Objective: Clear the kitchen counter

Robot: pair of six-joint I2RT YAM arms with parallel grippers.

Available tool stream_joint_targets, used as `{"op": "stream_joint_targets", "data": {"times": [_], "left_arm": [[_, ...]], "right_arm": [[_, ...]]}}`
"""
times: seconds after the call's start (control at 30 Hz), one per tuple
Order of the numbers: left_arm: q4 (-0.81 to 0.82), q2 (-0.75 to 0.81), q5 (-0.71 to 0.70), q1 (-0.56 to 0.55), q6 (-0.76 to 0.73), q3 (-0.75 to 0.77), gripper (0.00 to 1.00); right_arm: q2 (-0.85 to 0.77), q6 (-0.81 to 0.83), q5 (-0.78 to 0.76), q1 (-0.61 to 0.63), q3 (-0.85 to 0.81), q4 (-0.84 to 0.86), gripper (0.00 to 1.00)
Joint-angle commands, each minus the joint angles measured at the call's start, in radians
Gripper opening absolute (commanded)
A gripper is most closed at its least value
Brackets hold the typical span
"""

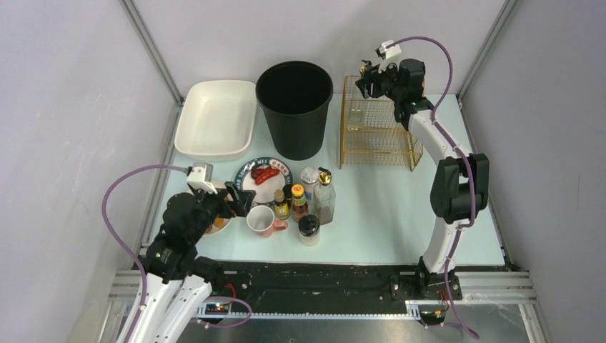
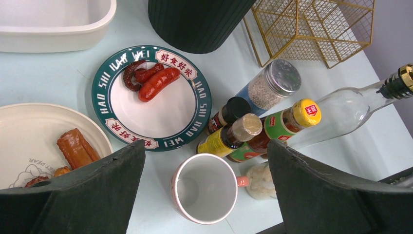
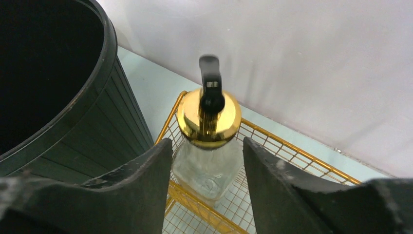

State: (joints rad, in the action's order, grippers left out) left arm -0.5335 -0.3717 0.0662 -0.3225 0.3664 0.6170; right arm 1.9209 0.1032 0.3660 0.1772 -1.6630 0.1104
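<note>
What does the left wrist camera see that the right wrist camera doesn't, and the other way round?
Only the left wrist view: a green-rimmed plate with sausages, a cream plate, a mug, a cluster of condiment bottles and a white tray.
Only the right wrist view: a gold-capped pump bottle, seen close up at the basket corner.
Both: the black bin, the gold wire basket and the mint-green counter.
</note>
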Motion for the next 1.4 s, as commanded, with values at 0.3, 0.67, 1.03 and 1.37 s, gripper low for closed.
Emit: {"op": "stream_joint_targets", "data": {"times": [0.3,0.67,1.03,1.37], "left_arm": [[0.028,0.028,-0.001,-0.015,0.006,-0.003,0.98],[0.028,0.054,-0.017,-0.027,0.016,-0.004,0.98],[0.025,0.056,-0.021,-0.027,0.019,-0.005,0.98],[0.023,0.054,-0.020,-0.028,0.018,-0.005,0.98]], "right_arm": [[-0.277,0.002,-0.078,0.014,0.144,0.034,0.76],[-0.698,0.078,-0.106,0.119,0.463,-0.090,0.91],[-1.082,0.123,-0.236,0.333,0.609,-0.397,0.91],[-1.246,0.027,-0.232,0.464,0.680,-0.541,0.89]]}}
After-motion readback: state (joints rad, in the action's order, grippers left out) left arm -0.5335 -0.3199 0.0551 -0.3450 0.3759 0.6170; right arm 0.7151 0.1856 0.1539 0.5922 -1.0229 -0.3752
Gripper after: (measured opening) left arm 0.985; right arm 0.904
